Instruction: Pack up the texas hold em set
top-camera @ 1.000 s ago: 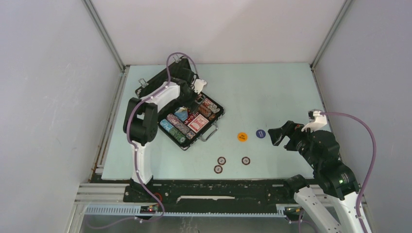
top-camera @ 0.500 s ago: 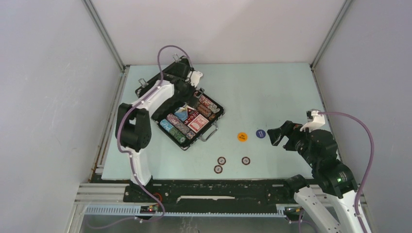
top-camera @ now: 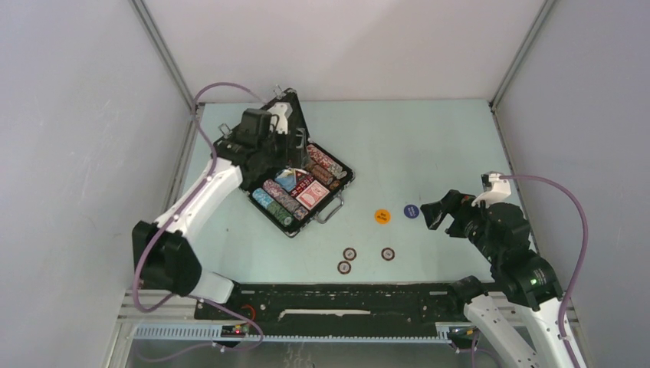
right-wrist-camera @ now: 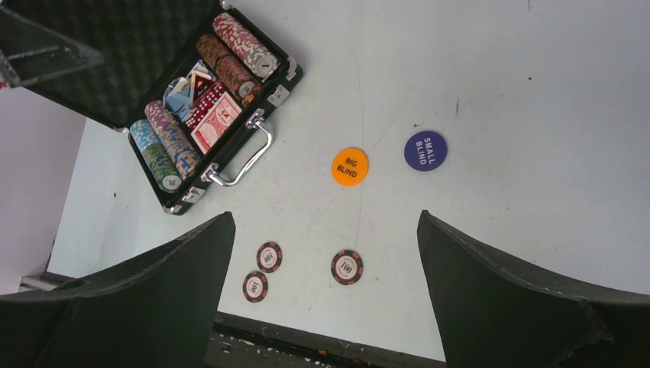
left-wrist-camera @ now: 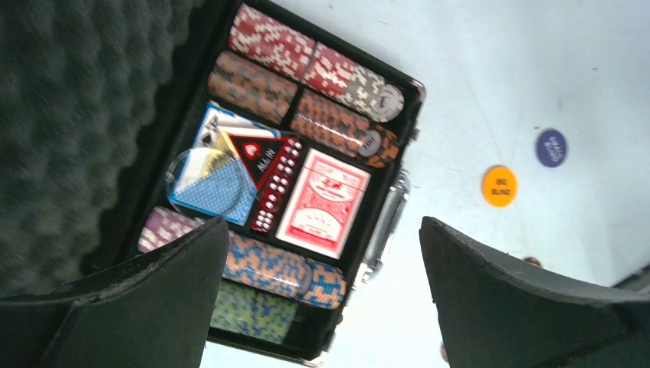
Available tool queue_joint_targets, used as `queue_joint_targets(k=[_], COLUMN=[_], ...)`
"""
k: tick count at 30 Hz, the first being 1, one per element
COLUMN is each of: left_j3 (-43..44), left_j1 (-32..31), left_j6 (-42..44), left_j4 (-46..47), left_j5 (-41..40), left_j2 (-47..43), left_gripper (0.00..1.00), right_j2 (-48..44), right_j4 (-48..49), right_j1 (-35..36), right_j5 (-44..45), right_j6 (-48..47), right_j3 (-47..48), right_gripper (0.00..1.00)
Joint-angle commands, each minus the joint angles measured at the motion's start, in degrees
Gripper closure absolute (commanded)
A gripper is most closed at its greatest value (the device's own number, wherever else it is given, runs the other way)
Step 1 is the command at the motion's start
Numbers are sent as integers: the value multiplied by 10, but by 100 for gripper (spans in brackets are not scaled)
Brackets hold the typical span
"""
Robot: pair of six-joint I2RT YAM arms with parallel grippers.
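Far-left corner of the tabletop: the open black briefcase point(right-wrist-camera: 138, 38) holds chip rows and card decks, with the left gripper point(left-wrist-camera: 323, 222) hanging over it, jaws wide and empty. Three loose poker chips point(top-camera: 349, 253) lie by the near edge, with the orange BIG BLIND button point(top-camera: 382, 216) and blue SMALL BLIND button point(top-camera: 411, 210) mid-table. The right gripper point(top-camera: 434, 215), also spread and empty, hovers just beside the blue one. These discs lie flat, so a vertical descent with the fingers straddling the rim looks wisest, taking one disc at a time.
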Motion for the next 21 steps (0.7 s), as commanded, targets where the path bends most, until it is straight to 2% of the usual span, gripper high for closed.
queue_joint_targets(k=[1,7,11,14,18,21], left_j3=[-99,-167,-203,-224,-243,-235], left_j1=[2,2,-8,-43,-122,-176], left_j6=[-89,-118,-143,-158,-186,-188], left_j4=[72,98,123,135,165,176], left_j5=[45,56,112,122,113,79], left_j2=[-66,-116,-133,-138,-134,-112], left_gripper=[0,1,1,0,0,0], right_j2=[10,14,19,27,51,78], right_j4=[19,18,17,16,16,11], right_j1=[3,4,4,5,5,6], right_j5=[-1,-5,-9,-10,-16,-30], right_j6=[-12,-13,-13,-13,-13,-12], right_j3=[3,3,3,3,3,9], right_gripper=[0,0,0,0,0,1])
